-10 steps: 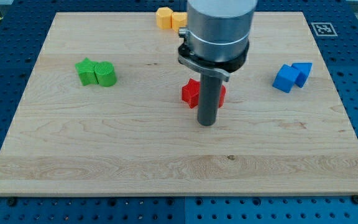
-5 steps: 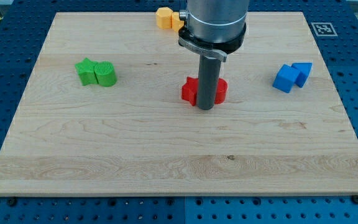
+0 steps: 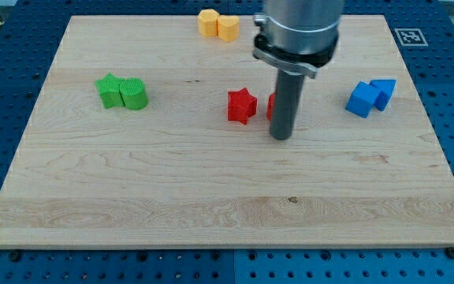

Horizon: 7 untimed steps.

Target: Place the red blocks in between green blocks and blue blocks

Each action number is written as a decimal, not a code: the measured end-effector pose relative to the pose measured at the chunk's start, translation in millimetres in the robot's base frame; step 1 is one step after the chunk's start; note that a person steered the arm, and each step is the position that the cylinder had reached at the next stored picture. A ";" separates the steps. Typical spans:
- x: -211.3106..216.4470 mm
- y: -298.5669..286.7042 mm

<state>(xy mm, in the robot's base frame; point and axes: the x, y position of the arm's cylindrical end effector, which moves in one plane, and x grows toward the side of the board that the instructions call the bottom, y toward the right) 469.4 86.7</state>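
A red star block (image 3: 241, 106) lies near the board's middle. A second red block (image 3: 272, 106) shows just to its right, mostly hidden behind my rod. My tip (image 3: 280, 136) rests on the board just below that hidden red block, to the lower right of the red star. Two green blocks (image 3: 121, 92), a star and a rounded one, sit together at the view's left. Two blue blocks (image 3: 370, 96) sit together at the view's right.
Two yellow-orange blocks (image 3: 217, 24) sit at the board's top edge, left of the arm's body. The wooden board (image 3: 227, 205) lies on a blue perforated table. A fiducial marker (image 3: 411, 36) is off the board's top right corner.
My rod moved toward the board's top edge, then to the view's right. The red star is now uncovered and sits slightly higher; the other red block is now behind the rod.
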 end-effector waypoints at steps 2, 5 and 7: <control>-5.2 34.6; -27.8 -1.2; -1.2 14.3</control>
<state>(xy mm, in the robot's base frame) 468.2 101.0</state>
